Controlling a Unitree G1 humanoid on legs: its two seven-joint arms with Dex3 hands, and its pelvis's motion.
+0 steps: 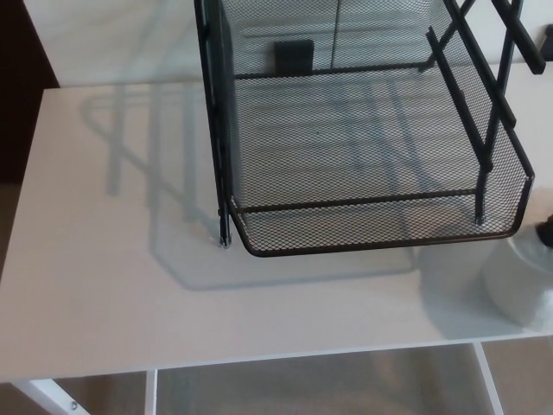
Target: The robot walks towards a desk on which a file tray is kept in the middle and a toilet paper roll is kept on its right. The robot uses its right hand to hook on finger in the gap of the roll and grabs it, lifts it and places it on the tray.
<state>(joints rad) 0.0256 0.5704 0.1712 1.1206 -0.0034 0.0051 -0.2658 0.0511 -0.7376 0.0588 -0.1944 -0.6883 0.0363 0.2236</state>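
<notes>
Head view: roll (518,290) at desk's (104,259) right edge beside tray (380,242); right hand (546,231) barely visible, fingers indeterminate; hook the core squarely before lifting.

The black wire-mesh file tray (371,156) runs out of the picture at the top, so its upper tiers and the tops of its slanted side struts are cut off. At the right edge a white rounded toilet paper roll (518,281) shows only in part, blurred and sliced by the frame. A small black shape just above it at the very edge, near the right hand's side, is too cropped to tell what it is. The white flat surface (130,285) is cut off at the right, and its white legs at the bottom.
</notes>
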